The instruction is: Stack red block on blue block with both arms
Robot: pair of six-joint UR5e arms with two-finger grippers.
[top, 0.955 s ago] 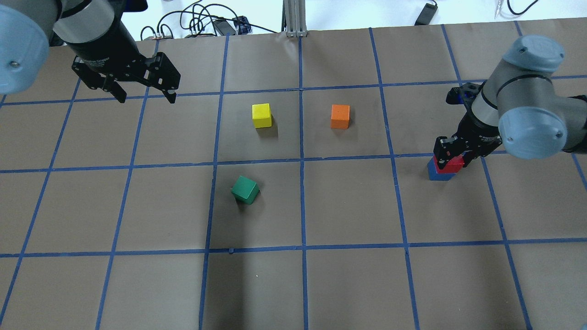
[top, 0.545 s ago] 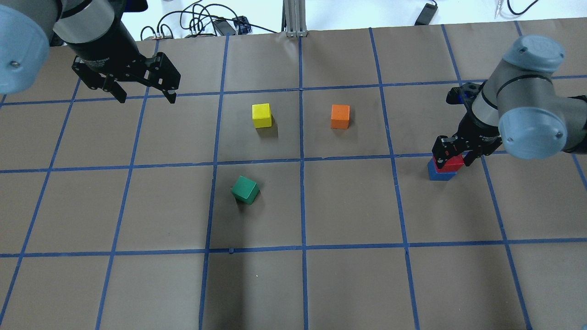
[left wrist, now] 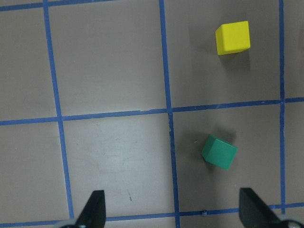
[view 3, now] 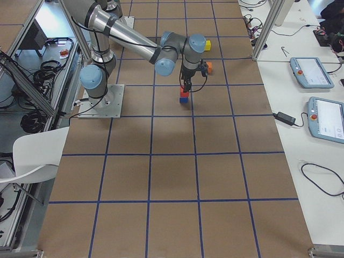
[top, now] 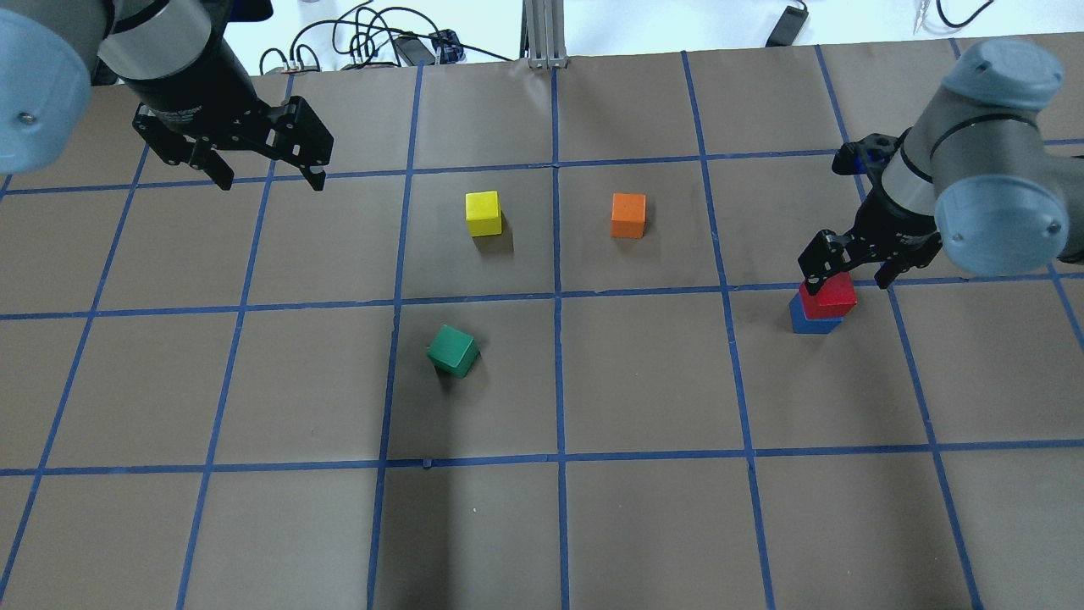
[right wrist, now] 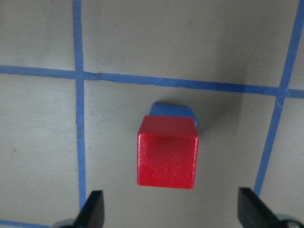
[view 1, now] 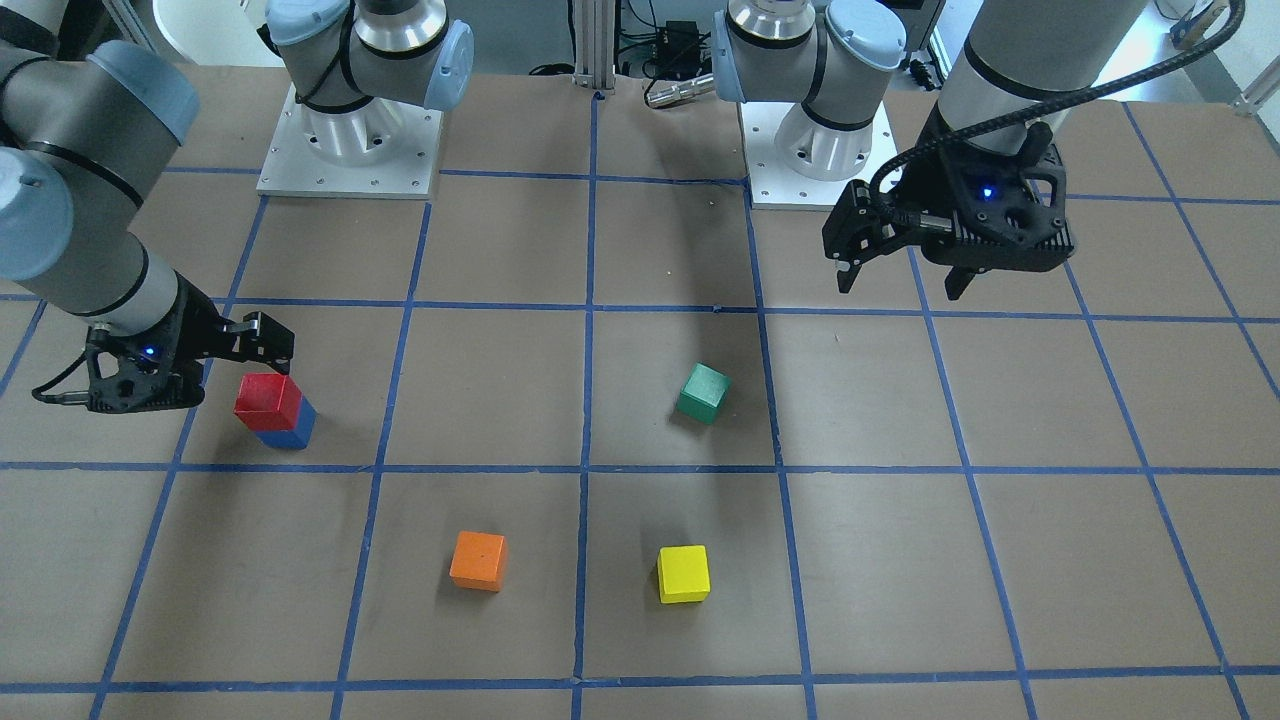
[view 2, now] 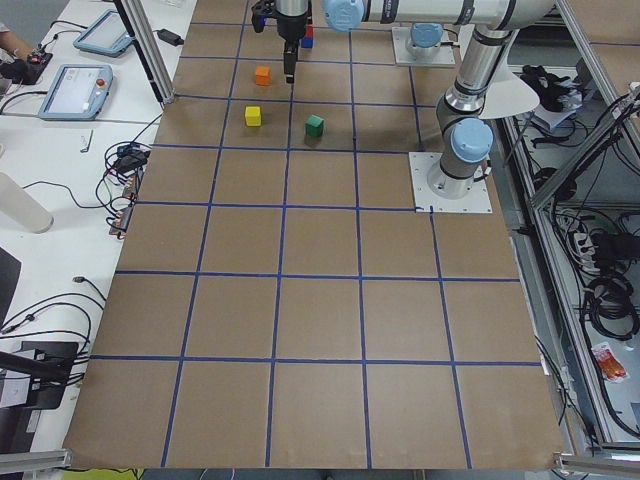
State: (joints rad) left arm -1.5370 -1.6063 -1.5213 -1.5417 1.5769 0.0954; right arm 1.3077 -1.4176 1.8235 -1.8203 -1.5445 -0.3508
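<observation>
The red block (top: 827,298) sits on top of the blue block (top: 811,323) at the right of the table, slightly offset. The right wrist view shows the red block (right wrist: 167,152) below, with the blue block (right wrist: 173,110) peeking out behind it. My right gripper (top: 847,273) is open and hangs just above the stack, touching neither block. My left gripper (top: 271,178) is open and empty, high over the far left of the table. It also shows in the front-facing view (view 1: 900,285).
A yellow cube (top: 483,212) and an orange cube (top: 627,215) stand mid-table. A green cube (top: 452,350) lies turned nearer the robot. Cables (top: 364,42) lie past the far edge. The arm bases (view 1: 350,140) stand at the robot's side.
My right gripper has opened off the red block and lifted up and back. The red block stays on the blue block. The left arm has not moved.
</observation>
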